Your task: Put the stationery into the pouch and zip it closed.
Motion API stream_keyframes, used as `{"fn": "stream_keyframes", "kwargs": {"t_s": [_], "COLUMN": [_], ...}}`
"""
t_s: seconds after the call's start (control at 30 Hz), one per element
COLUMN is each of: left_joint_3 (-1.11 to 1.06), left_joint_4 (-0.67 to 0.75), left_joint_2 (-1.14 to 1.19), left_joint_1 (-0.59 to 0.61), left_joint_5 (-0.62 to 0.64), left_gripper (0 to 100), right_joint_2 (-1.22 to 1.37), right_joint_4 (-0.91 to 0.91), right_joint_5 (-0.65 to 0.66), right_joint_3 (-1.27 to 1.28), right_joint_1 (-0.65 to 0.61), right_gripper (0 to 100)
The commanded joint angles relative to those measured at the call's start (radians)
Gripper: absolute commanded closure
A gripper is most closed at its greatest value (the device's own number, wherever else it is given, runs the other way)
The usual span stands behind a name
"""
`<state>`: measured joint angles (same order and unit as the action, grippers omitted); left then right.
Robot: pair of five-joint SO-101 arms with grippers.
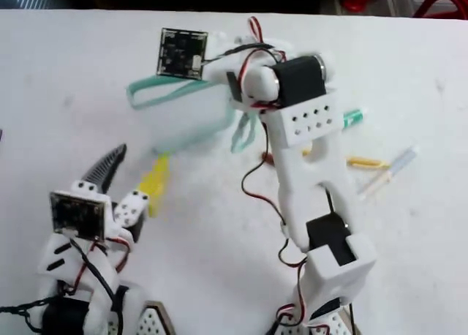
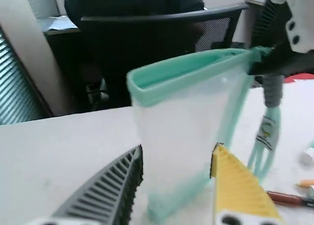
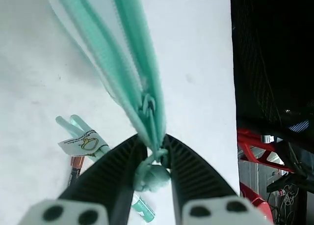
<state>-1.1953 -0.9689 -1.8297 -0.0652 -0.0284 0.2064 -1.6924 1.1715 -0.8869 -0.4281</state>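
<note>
Pouch: the pouch (image 1: pixel 191 114) stood on the table (image 1: pixel 73 72), clear-walled with a teal zip (image 3: pixel 128 72). Its mouth gaped upward and nothing could be seen inside it.

Right gripper: the right gripper (image 3: pixel 153 154) was pressed together on the end of the zip, just past the slider, and held that end of the pouch up.

Left gripper: the left gripper (image 2: pixel 177 154) was spread wide, with the gray finger (image 2: pixel 113 185) on one side of the pouch's lower part and the yellow finger (image 2: pixel 235 185) on the other. Whether either one touched the wall could not be told.

Stationery: none of it was in the pouch. A teal-capped pen (image 1: pixel 352 118), a yellow pen (image 1: pixel 365 162) and a clear pen (image 1: pixel 395 167) lay on the far side of the right arm, and a brown pencil (image 2: pixel 289 199) lay nearer the pouch.

Step in hand: most likely steadying the pouch with its mouth open, ahead of the first item going in (a judgement, since loading had not begun).

Doing it well: the right gripper's pinch looked worth holding firm without dragging the slider, since that would narrow the mouth. If the left gripper closed, it would do best to take only the near wall, low down, so both walls were not squeezed shut.

Risk: the soft walls could fold, or the pouch could tip away from the pens.
</note>
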Motion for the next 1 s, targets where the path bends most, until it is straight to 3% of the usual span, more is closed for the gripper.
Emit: {"fn": "stream_keyframes", "kwargs": {"t_s": [0.0, 0.1, 0.3, 0.53, 0.83, 0.97], "left_joint_3": [0.038, -0.055, -0.196, -0.201, -0.255, -0.253], "left_joint_4": [0.130, 0.244, 0.382, 0.390, 0.450, 0.390], "left_joint_2": [0.001, 0.002, 0.002, 0.002, 0.002, 0.002], "left_joint_1": [0.154, 0.162, 0.048, -0.019, 0.147, 0.107], "left_joint_5": [-0.048, -0.133, -0.285, -0.282, -0.146, -0.150], "left_gripper": [76, 76, 75, 73, 72, 72], "right_joint_2": [-0.061, -0.085, -0.090, -0.102, -0.236, -0.357], "right_joint_4": [-0.024, -0.025, -0.025, -0.025, -0.027, -0.025], "right_joint_5": [0.052, 0.055, 0.060, 0.196, 0.328, 0.413], "right_joint_3": [-0.014, -0.009, -0.006, 0.103, 0.201, 0.327], "right_joint_1": [0.033, 0.031, 0.028, 0.031, 0.068, 0.062], "right_gripper": [98.1, 98.1, 98.1, 98.1, 98.0, 98.0]}}
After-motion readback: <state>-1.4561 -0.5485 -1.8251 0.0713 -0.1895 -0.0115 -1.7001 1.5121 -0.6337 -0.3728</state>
